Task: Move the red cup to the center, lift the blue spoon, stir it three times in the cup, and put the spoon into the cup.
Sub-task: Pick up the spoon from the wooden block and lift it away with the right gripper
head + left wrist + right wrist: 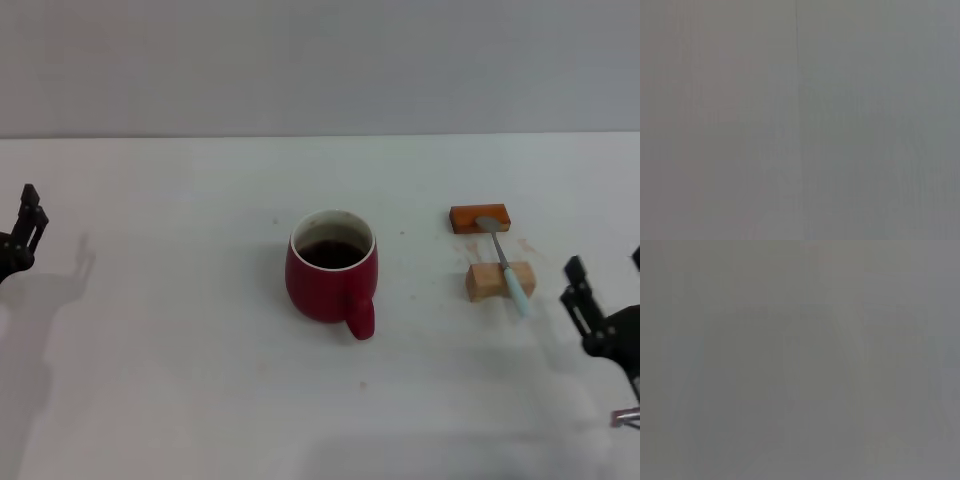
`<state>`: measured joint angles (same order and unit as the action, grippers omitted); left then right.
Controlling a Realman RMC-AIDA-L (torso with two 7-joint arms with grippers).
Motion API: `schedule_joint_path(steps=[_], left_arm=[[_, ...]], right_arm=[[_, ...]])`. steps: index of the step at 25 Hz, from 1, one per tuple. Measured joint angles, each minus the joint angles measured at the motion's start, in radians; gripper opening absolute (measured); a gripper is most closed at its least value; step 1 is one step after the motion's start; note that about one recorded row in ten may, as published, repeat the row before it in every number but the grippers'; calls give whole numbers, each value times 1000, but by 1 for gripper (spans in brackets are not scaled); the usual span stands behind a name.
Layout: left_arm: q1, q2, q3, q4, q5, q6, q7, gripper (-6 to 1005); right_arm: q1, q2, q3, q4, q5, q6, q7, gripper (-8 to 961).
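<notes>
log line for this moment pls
red cup: table centre, upright | blue spoon: bridging two blocks | left gripper: far left | right gripper: beside spoon, open

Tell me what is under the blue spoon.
The blue spoon bridges two small blocks: its metal bowl rests on the orange block, its pale handle on the tan wooden block. Between them, bare white table shows. Nothing else is visible beneath.
</notes>
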<state>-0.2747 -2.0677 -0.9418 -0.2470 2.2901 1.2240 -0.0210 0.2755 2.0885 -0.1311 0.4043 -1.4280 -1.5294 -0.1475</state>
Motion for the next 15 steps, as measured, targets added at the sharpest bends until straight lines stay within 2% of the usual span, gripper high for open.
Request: schedule_joint_path(steps=[3, 5, 15], left_arm=[[1, 0, 0, 2, 0, 0, 0, 608], [2, 0, 0, 2, 0, -1, -1, 837], [3, 0, 1, 4, 0, -2, -1, 852]], right_arm=[[3, 1, -1, 11, -1, 56, 0, 729], [4, 1, -4, 16, -2, 74, 0, 729], [11, 1, -1, 31, -1, 162, 3, 729]])
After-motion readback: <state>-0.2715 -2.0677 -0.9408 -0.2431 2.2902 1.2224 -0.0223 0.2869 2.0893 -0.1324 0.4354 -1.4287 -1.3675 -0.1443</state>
